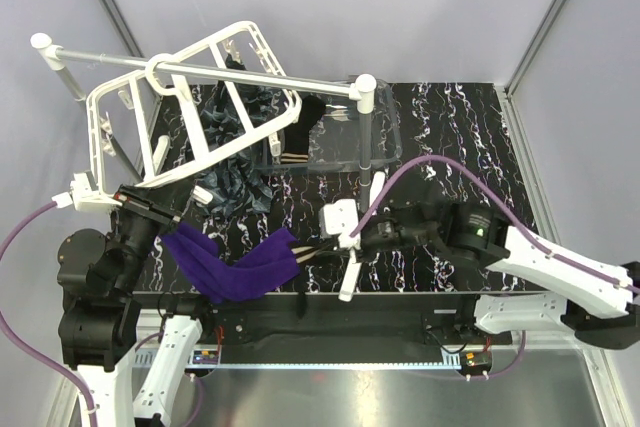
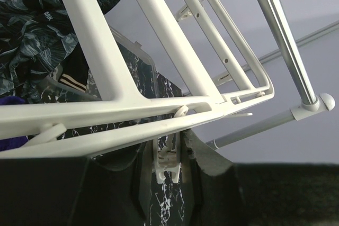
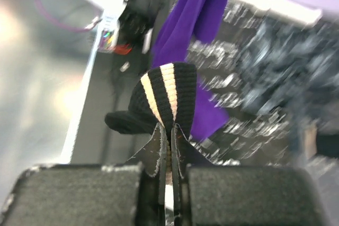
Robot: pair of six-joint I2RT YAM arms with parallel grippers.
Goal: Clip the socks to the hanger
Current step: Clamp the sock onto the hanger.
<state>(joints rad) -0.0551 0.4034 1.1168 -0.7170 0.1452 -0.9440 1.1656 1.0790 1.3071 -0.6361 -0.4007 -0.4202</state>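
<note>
Cuff of striped black sock (image 3: 164, 91) pinched tight in right gripper (image 3: 168, 136), over purple sock (image 1: 235, 267) at near centre. On the left, left gripper (image 2: 168, 154) clamps a clip (image 2: 161, 168) at near-left corner of hanger (image 2: 95, 51).

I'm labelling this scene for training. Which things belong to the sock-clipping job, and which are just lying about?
Job: hanger, clip in left gripper, purple sock, striped sock in right gripper, other striped sock.
Lying about: clear tray, silver rod stand.
</note>
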